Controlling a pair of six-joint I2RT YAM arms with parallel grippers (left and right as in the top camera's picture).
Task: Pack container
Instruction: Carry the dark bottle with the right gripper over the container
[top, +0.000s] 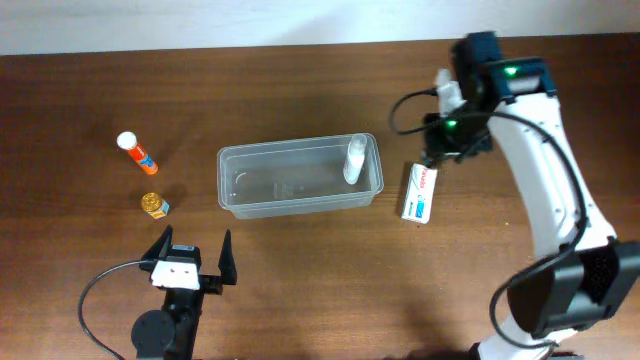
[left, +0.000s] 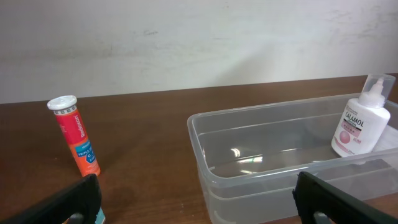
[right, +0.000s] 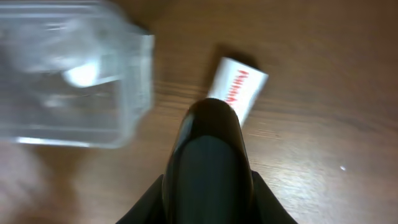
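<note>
In the right wrist view everything is motion-blurred: the container (right: 68, 74) is a smear and the red print on the white box (right: 239, 87) cannot be read. The left wrist view cuts off the container's right end and shows only the tips of the left fingers (left: 68, 199) at its bottom edge. Overhead, the wrist housing hides the right fingertips.

The right gripper (right: 211, 124) has its jaws closed on a dark object. Its tip overlaps the near end of the box; we cannot tell whether they touch. The left gripper (top: 196, 240) stands fully apart and empty near the front edge of the wooden table (top: 300, 290).

The clear container (top: 290, 185) sits at mid-table. A white Calamol lotion bottle (top: 354, 160) stands in its right end. The box lies just beside the container's right wall. An orange tube (top: 136, 151) and a small gold-lidded jar (top: 154, 205) stand towards the left edge.
</note>
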